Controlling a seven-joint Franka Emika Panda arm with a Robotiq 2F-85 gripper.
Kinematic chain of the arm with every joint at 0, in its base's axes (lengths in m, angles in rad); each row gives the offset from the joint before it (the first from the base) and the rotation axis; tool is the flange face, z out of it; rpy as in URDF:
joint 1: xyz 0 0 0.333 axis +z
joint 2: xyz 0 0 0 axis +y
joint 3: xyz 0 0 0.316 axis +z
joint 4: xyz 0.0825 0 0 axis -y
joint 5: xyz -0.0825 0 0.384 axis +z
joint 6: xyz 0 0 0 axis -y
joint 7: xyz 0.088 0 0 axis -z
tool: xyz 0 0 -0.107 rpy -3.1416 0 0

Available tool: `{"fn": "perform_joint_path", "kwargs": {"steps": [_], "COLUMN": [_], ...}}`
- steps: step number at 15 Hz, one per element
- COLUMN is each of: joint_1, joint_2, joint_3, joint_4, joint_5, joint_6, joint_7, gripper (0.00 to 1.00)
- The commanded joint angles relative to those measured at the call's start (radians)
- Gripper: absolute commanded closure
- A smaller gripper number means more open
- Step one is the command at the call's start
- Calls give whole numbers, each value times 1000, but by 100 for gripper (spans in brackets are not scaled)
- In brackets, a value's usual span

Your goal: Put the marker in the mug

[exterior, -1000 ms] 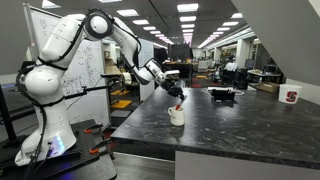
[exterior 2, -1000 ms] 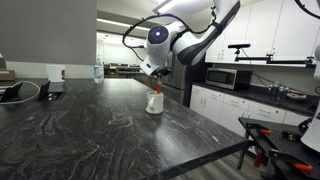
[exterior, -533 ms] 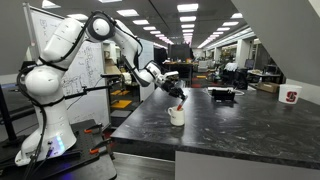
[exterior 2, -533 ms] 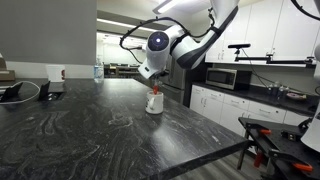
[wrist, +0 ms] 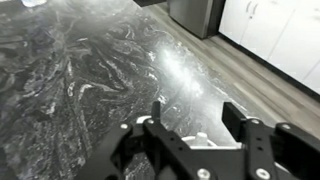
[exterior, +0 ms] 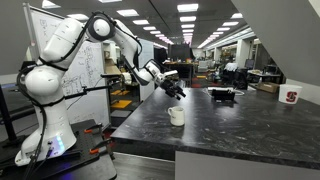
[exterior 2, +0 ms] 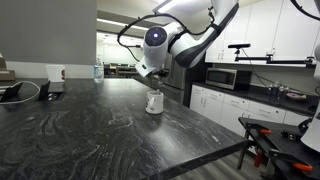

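The white mug [exterior: 176, 116] [exterior 2: 154, 102] stands on the dark marble table near its edge. In both exterior views my gripper [exterior: 178, 93] [exterior 2: 150, 80] hangs a little above it, tilted far from straight down. In the wrist view my gripper [wrist: 197, 115] is open: two dark fingers [wrist: 157, 112] stand apart with nothing between them. A pale bit of the mug [wrist: 198, 138] shows below the gap. A pale grey end of the marker sticks up out of the mug; no reddish end shows above the mug's rim.
A white cup with a red logo [exterior: 291, 97] [exterior 2: 56, 73] stands far across the table. A black device with cables [exterior: 222, 95] [exterior 2: 18, 93] lies on the table too. Past the table edge [wrist: 215, 70] are wooden floor, white cabinets and a microwave [exterior 2: 222, 77].
The jaws have opened. The marker's reddish end, held just above the mug before, no longer shows. The gripper has shifted slightly at about the same height.
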Motion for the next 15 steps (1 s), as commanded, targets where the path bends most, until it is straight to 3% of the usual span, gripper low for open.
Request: {"fn": "perform_joint_path", "kwargs": {"steps": [1, 11, 15], "joint_1": [-29, -70, -109], "joint_2": [-40, -161, -222], "joint_3": [41, 63, 67], "joint_4": [5, 80, 66], "joint_5": [176, 844, 1050], "joint_6": [-51, -311, -271], "joint_7": [-25, -196, -243], "gripper": [1, 0, 0]}}
